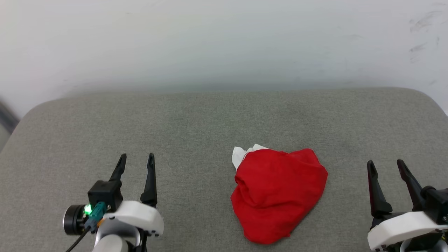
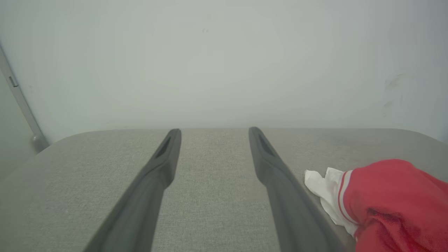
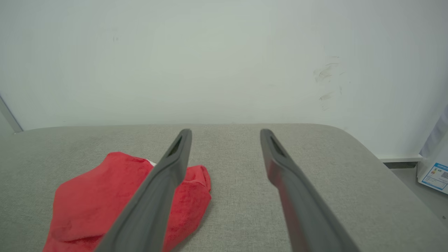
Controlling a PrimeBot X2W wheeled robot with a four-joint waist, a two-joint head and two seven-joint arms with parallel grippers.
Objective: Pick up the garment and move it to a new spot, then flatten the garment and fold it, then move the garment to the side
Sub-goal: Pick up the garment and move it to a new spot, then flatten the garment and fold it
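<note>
The garment [image 1: 278,194] lies crumpled in a red heap on the grey cushioned surface [image 1: 217,119], a bit of white sleeve poking out at its upper left. My left gripper [image 1: 135,159] is open at the lower left, well apart from the heap. At the lower right my right gripper [image 1: 385,164] is open too, a short way to the right of the cloth. In the left wrist view the garment [image 2: 392,203] sits to the right of my open left gripper [image 2: 214,132]. The right wrist view shows the garment [image 3: 105,203] left of my open right gripper [image 3: 225,133].
A pale wall [image 1: 224,42] rises behind the surface's far edge. The surface has rounded far corners. A white box with a label [image 3: 435,171] stands on the floor past the right edge in the right wrist view.
</note>
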